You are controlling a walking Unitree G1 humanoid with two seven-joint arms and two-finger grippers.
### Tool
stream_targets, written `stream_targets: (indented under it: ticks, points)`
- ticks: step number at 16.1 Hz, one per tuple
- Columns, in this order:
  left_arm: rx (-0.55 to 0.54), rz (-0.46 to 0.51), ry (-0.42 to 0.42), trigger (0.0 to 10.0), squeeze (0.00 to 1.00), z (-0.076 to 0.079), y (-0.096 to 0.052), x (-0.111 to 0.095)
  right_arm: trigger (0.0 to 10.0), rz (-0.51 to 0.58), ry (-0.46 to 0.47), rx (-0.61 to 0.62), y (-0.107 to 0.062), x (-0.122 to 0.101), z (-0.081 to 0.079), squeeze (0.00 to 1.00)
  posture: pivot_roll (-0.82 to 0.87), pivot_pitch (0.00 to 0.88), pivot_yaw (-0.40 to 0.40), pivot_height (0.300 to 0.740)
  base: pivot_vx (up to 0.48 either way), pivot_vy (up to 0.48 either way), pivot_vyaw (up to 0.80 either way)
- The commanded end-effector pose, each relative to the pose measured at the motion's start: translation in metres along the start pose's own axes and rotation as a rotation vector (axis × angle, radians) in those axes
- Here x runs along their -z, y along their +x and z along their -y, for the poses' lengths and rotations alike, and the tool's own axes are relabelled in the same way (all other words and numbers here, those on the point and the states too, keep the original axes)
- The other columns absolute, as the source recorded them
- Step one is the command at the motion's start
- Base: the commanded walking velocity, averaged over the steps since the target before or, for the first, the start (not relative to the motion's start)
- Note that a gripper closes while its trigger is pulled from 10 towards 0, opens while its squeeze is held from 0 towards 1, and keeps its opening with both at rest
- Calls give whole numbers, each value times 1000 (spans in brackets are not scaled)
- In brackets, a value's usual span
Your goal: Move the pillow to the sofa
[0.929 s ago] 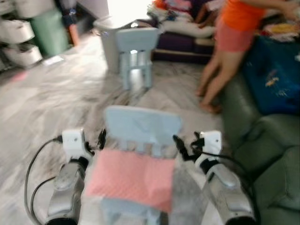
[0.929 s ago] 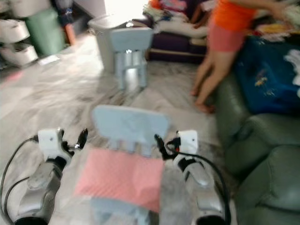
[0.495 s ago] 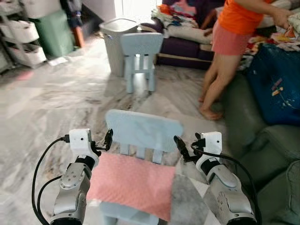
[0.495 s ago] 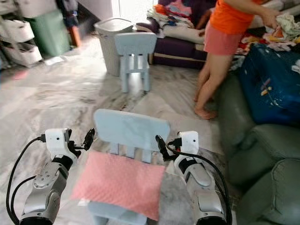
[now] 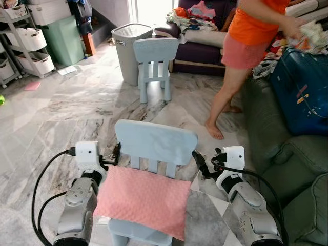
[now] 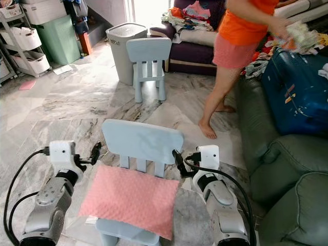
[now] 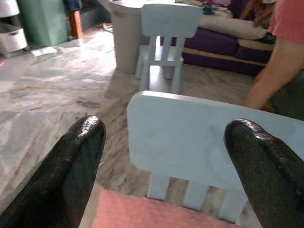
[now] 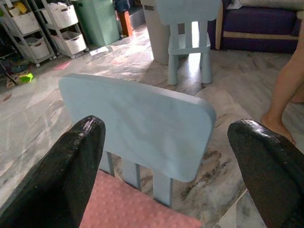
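A pink pillow [image 5: 143, 200] lies flat on the seat of a small light-blue chair [image 5: 155, 143] right in front of me. My left gripper [image 5: 117, 152] is open beside the left edge of the chair's backrest, just above the pillow's far left corner. At the backrest's right edge my right gripper [image 5: 200, 164] is also open. Neither touches the pillow. In the left wrist view the pillow [image 7: 142, 213] shows low between the black fingers [image 7: 71, 166]; the right wrist view shows the same pillow [image 8: 137, 209]. The green sofa [image 5: 302, 169] stands to my right.
A person in an orange top [image 5: 246, 41] stands barefoot by the sofa's far end. A blue bag [image 5: 302, 92] rests on the sofa. Further back are a second blue chair [image 5: 155, 56], a grey bin [image 5: 128, 43], a purple couch with clothes [image 5: 200, 36] and shelves [image 5: 31, 36].
The view has steadied and tilted slightly. The person has stepped, one foot now nearer the middle of the floor. Both grippers keep their places beside the chair back.
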State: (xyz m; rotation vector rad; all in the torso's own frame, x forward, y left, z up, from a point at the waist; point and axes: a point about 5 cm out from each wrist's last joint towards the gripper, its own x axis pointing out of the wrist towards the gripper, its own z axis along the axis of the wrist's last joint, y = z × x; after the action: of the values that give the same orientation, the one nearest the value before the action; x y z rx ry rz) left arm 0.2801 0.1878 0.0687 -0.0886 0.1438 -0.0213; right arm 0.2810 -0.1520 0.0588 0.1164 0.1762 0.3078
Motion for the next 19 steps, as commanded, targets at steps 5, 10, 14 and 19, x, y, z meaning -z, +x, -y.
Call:
stream_targets:
  ticks: [5, 10, 14, 19]
  points:
    - [1, -27, -27, 10000, 0, 1, 0, 3, 10000, 18, 0, -11, 2, -8, -1, 0, -158, 0, -15, 740, 0, 0, 0]
    - [14, -45, -50, 10000, 0, 3, 2, 5, 10000, 14, -1, -9, 2, -7, 1, 0, -159, 0, -14, 740, 0, 52, 0]
    - [28, -52, -60, 10000, 0, 5, 2, 5, 10000, 16, 1, -11, 3, -8, 0, 0, -157, 0, -13, 740, 0, 350, 0]
    - [37, -58, -67, 10000, 0, 6, 2, 5, 10000, 17, 5, -13, 4, -9, -1, 0, -158, 0, -10, 740, 0, 418, 0]
